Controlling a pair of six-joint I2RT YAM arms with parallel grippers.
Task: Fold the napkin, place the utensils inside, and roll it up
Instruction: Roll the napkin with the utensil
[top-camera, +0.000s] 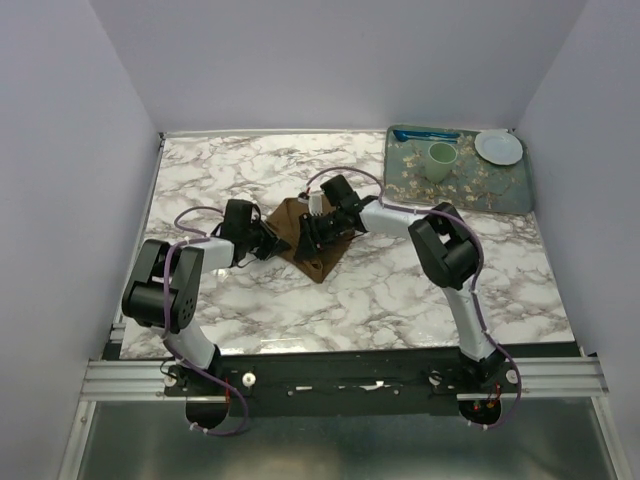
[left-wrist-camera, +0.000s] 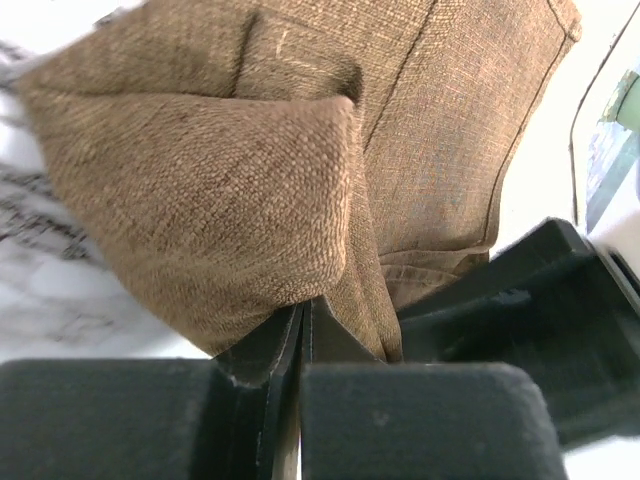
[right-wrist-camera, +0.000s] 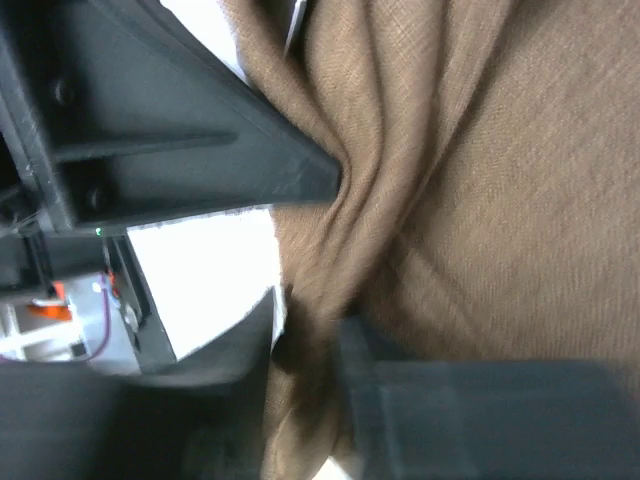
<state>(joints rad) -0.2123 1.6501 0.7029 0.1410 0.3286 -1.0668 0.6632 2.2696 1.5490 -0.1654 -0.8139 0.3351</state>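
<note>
The left gripper (top-camera: 270, 240) and right gripper (top-camera: 312, 232) hid much of the napkin (top-camera: 322, 262) near the desk's middle. Up close the cloth ran out of frame, and the right gripper's lower finger (right-wrist-camera: 450, 420) was blurred, its hold unclear.

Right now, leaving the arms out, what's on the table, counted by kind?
Napkin: 1
Tray: 1
Cup: 1
Plate: 1
Blue utensils: 2
Total: 6
</note>
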